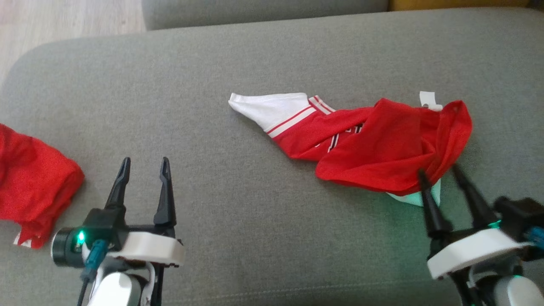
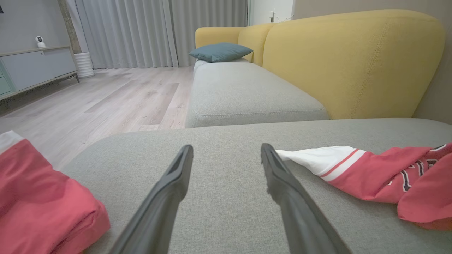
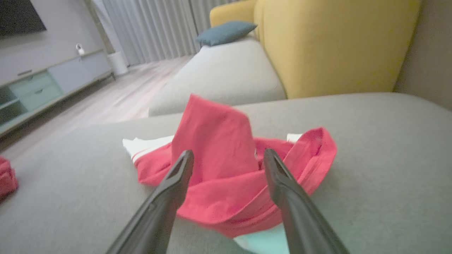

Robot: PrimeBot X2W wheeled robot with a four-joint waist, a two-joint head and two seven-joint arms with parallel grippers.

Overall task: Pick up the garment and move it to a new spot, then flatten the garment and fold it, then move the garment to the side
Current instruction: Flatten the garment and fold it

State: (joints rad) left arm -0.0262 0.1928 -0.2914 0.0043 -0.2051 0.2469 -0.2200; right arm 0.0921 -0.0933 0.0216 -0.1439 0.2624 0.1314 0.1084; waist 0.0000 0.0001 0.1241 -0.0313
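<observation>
Red: one crumpled garment [image 1: 374,144], one separate bundle [image 1: 29,182].

A grey fabric sofa seat [image 1: 272,55] meets a yellow backrest [image 2: 353,63], with a teal cushion [image 2: 220,52] on the further seat [image 2: 247,91], pale wood flooring [image 2: 116,102], grey floor-length curtains [image 2: 141,31] and a low grey sideboard [image 2: 39,67] beyond.
</observation>
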